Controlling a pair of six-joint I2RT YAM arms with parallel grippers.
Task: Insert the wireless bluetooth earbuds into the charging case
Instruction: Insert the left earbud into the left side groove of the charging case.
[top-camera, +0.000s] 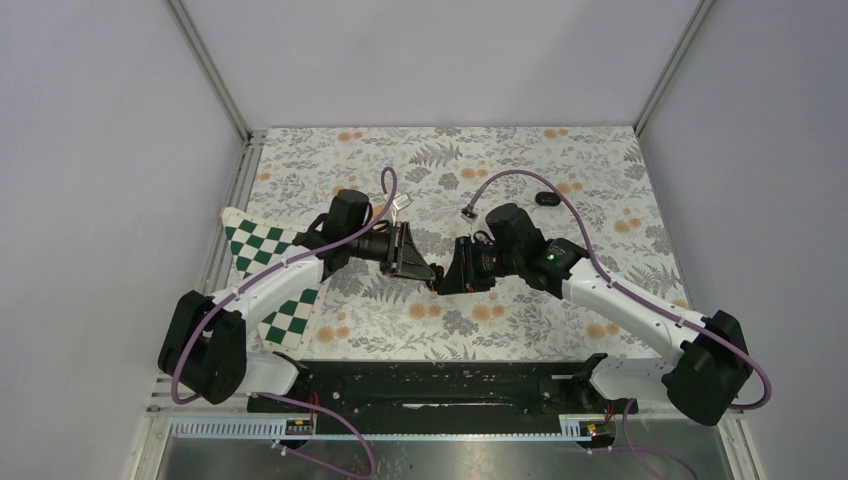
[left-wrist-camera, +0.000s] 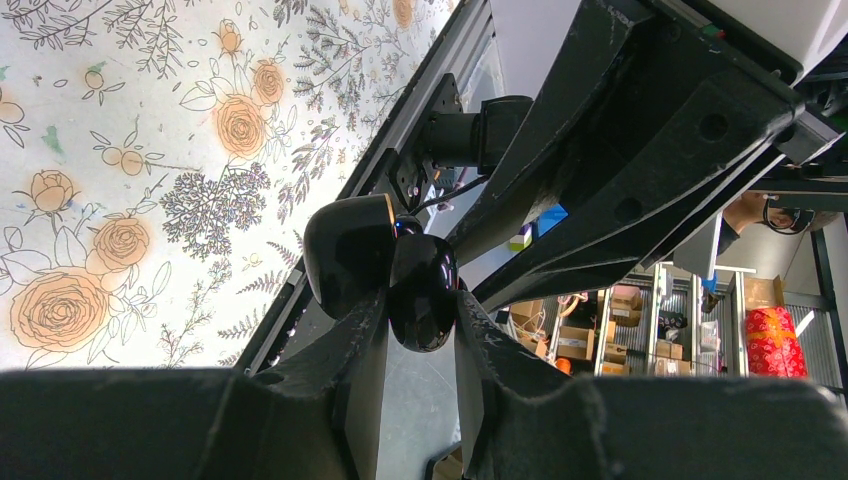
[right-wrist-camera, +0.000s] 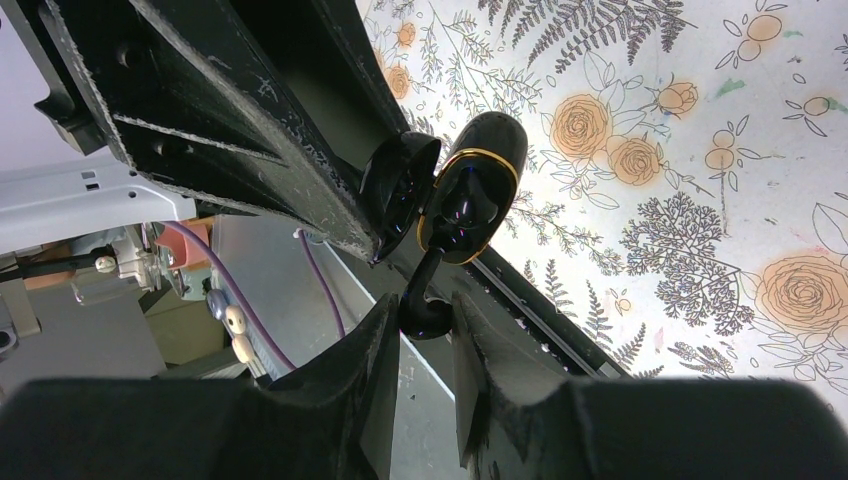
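My left gripper (top-camera: 430, 271) is shut on the charging case (left-wrist-camera: 421, 275), a glossy black pebble held above the mat with its lid (left-wrist-camera: 347, 248) swung open. In the right wrist view the case (right-wrist-camera: 478, 190) shows a gold rim, with its lid (right-wrist-camera: 398, 183) to the left. My right gripper (right-wrist-camera: 428, 308) is shut on one black earbud (right-wrist-camera: 426, 320), whose thin stem reaches up to the case's open mouth. Both grippers meet tip to tip at the table's middle, the right gripper (top-camera: 447, 279) just beside the left. I see no second earbud.
A green-and-white checkered cloth (top-camera: 262, 262) lies under the left arm at the table's left edge. A small dark oval thing (top-camera: 545, 199) lies on the floral mat (top-camera: 600, 160) at the back right. Purple cables loop over both wrists.
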